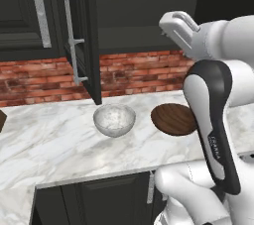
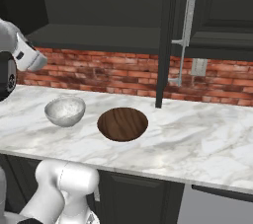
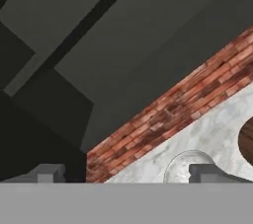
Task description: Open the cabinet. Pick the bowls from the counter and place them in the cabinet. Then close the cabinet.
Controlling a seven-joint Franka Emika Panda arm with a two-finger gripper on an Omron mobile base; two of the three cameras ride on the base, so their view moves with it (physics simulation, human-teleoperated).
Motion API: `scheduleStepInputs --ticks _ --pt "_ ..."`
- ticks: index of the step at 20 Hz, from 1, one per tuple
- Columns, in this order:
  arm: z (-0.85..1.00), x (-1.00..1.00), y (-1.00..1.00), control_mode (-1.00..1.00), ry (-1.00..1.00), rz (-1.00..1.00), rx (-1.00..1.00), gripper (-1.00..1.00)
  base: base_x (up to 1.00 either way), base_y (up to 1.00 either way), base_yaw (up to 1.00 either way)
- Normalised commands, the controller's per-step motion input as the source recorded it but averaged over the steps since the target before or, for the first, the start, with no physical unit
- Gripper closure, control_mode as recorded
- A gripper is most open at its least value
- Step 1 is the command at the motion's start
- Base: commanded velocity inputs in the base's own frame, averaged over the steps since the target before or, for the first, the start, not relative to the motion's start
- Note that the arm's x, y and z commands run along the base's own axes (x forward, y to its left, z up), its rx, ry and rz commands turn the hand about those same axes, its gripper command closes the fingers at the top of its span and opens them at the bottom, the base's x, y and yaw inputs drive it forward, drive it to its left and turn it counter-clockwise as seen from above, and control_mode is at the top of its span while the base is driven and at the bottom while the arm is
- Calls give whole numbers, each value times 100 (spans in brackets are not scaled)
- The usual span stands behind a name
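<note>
The cabinet (image 1: 149, 16) stands open, showing its dark inner shelf (image 2: 99, 38). One door (image 1: 89, 35) swings out edge-on over the counter (image 1: 49, 140), and the other door (image 2: 167, 35) does the same. The white speckled bowl (image 1: 114, 119) (image 2: 64, 110) and the brown wooden bowl (image 1: 173, 119) (image 2: 122, 124) sit side by side on the marble below the opening. My gripper (image 1: 168, 25) (image 3: 128, 176) hangs high above the bowls, level with the shelf. It is open with nothing between its fingers. In the hand view the speckled bowl (image 3: 183, 166) peeks out beside one fingertip (image 3: 210, 172).
A red brick wall strip (image 2: 99, 77) runs behind the counter, with an outlet (image 2: 198, 67) to the right. Another black wall cabinet (image 1: 20, 11) adjoins on the left. Dark base cabinets (image 1: 99, 199) sit under the counter edge. My own arm covers part of the wooden bowl in the left base view.
</note>
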Motion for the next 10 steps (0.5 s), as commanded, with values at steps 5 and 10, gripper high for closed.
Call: scheduleStepInputs --ticks 5,10 --pt "-12 43 35 -100 27 27 27 -100 0 0 0" --pt "-16 18 76 -100 22 28 13 -100 0 0 0"
